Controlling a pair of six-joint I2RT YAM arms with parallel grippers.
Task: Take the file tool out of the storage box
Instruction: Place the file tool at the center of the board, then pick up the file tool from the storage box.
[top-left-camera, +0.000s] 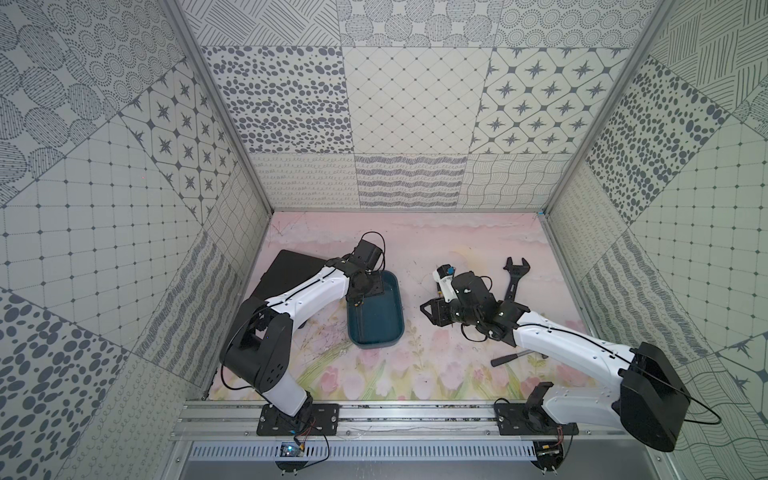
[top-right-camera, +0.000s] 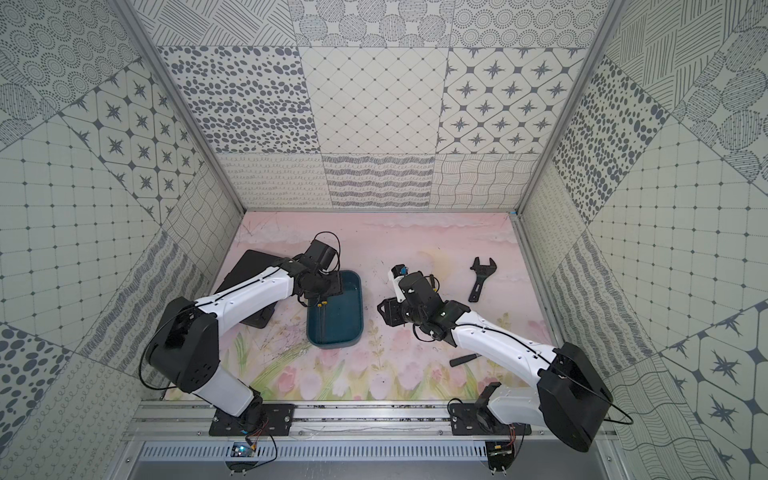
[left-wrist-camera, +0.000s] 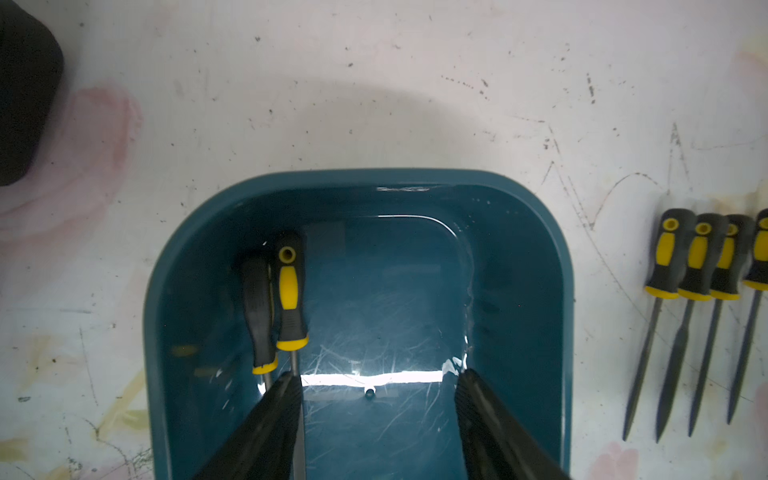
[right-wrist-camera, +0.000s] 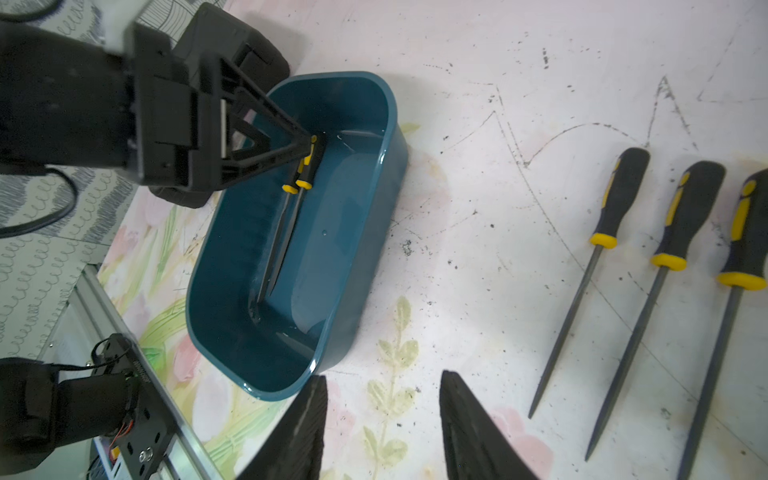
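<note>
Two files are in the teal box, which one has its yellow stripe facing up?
The file nearer the middle of the box: its yellow stripe faces up, while its neighbour by the wall is rolled, showing mostly black.

Left claw (left-wrist-camera: 379, 374) pointing down, jaws apart, right claw (right-wrist-camera: 383, 376) held low, jaws apart, gripping nothing.
</note>
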